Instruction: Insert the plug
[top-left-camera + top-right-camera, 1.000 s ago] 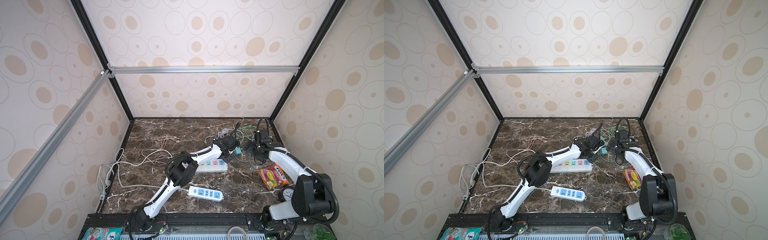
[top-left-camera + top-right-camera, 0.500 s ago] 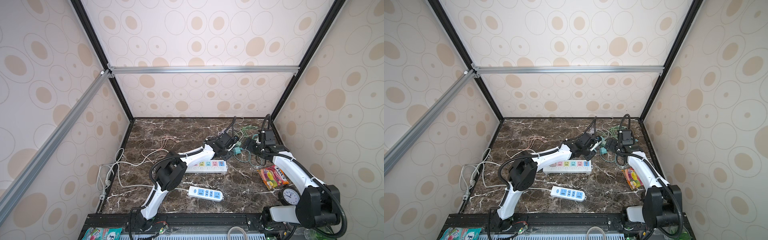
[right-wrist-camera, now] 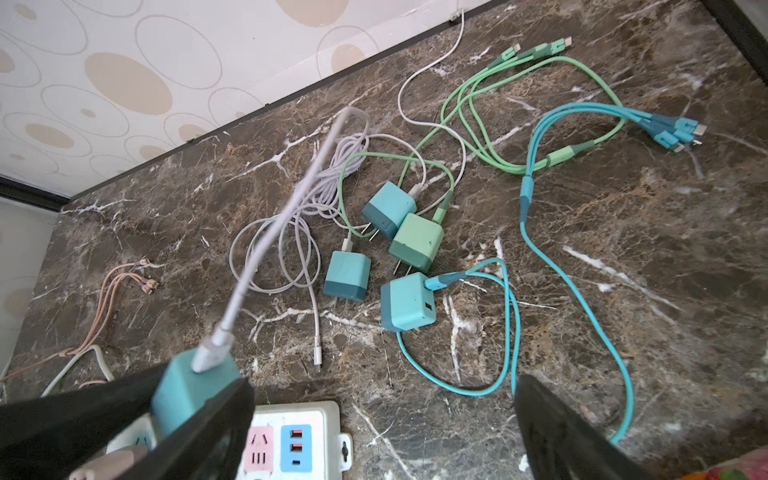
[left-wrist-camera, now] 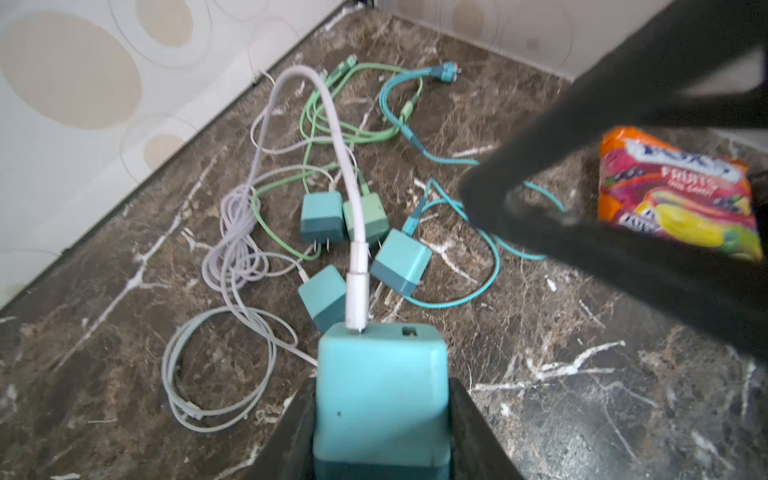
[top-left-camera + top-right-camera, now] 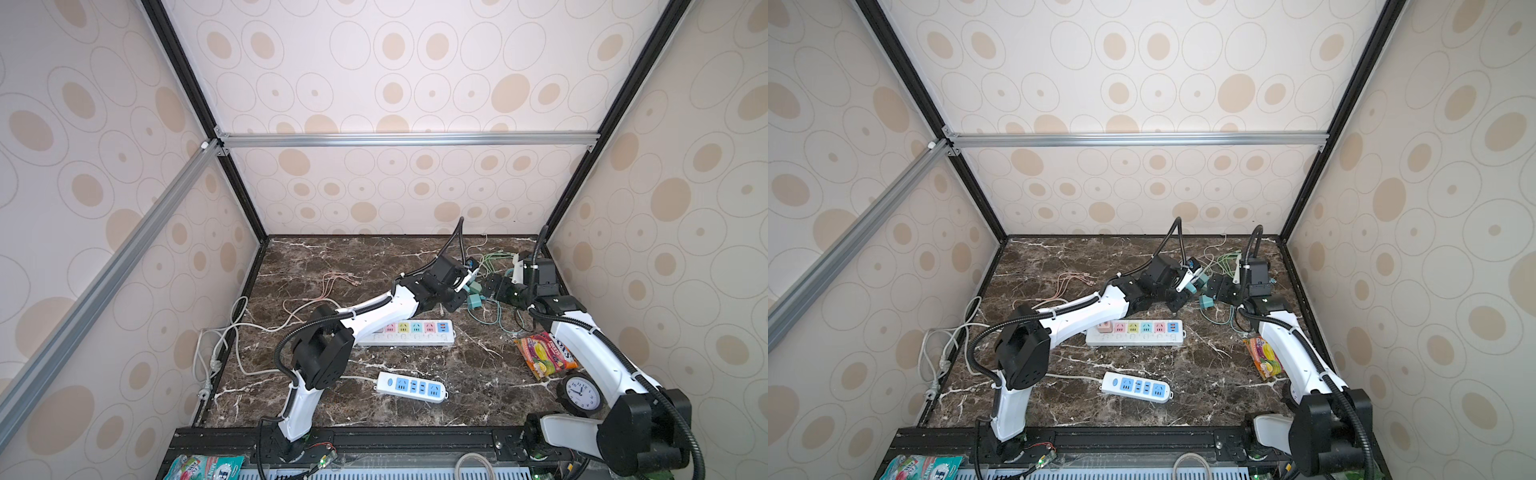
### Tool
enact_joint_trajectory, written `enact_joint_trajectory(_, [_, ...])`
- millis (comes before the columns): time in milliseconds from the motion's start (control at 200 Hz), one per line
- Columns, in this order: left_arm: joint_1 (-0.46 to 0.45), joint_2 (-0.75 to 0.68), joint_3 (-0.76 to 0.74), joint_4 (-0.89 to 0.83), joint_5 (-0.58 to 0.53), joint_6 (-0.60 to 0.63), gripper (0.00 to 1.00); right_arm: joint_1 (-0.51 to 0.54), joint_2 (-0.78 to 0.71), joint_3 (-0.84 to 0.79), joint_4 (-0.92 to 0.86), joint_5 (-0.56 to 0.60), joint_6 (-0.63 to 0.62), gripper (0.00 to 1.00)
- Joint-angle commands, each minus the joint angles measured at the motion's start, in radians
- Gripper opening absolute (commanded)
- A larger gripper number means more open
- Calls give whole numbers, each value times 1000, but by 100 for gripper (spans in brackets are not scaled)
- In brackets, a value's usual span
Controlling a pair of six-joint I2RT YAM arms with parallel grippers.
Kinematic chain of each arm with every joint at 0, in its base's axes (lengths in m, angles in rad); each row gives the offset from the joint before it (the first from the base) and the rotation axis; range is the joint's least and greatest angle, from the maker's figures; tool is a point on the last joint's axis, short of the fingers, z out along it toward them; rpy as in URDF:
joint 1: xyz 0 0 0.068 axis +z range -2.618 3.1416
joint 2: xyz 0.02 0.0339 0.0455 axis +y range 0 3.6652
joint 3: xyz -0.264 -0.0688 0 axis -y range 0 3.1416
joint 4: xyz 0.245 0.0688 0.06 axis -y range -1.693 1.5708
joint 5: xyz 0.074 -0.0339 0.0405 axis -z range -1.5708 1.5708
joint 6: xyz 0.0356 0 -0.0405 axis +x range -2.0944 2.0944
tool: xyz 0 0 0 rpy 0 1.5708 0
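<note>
Carrying is the step in hand, as I judge it: the plug is gripped but sits in no socket yet.

In both top views your left hand (image 5: pixel 459 292) is clamped on the teal plug (image 5: pixel 465 287). It holds the plug off the desk (image 5: pixel 353 257), just beyond the USB end of the pastel power strip (image 5: pixel 415 332). Your right hand (image 5: pixel 494 286) stands with its fingers wide apart and empty, a little farther beyond that same end, near the loose chargers (image 5: pixel 473 301).

In the left wrist view the plug fills the gap between the two dark fingers (image 4: pixel 469 432). A white cable (image 4: pixel 354 208) rises from its face and trails back to the desk. The prongs are hidden, and the strip is out of frame.

In the right wrist view the plug hangs close by the strip, whose pink socket and blue USB block show free. Dark fingers crowd the plug there, and you cannot sort whose is whose.

Next, you need the prongs turned down toward a free socket and squared to its slots, then a straight press. Mind the trailing cable's pull. The empty right hand could steady the strip.
</note>
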Motion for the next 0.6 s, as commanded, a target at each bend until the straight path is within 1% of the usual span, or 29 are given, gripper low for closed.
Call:
enact_joint_trajectory(0, [9,-59,137,-21,0,-17,0,-5,-55,-24,63,3,-43,99])
enact_joint_trajectory(100, [11,-41,253,-73,-15,-35,0,-5,-84,-51,117,-4,-57,99])
enact_joint_trajectory(160, [11,-35,326,-92,-9,-47,0,-5,-89,-61,143,-32,-72,98])
enact_joint_trajectory(235, [12,-24,423,-108,19,-66,0,-4,-78,-68,172,-85,-95,97])
enact_joint_trajectory(345, [15,-8,540,-111,98,-77,0,-5,-37,-63,221,-166,-112,97])
enact_joint_trajectory(460, [15,-21,571,-81,153,-78,0,-5,20,-41,291,-264,-134,96])
enact_joint_trajectory(510, [14,-30,572,-72,172,-81,0,-5,45,-37,326,-265,-141,96])
enact_joint_trajectory(595, [15,-46,569,-66,195,-87,0,-5,78,-76,485,-268,-163,98])
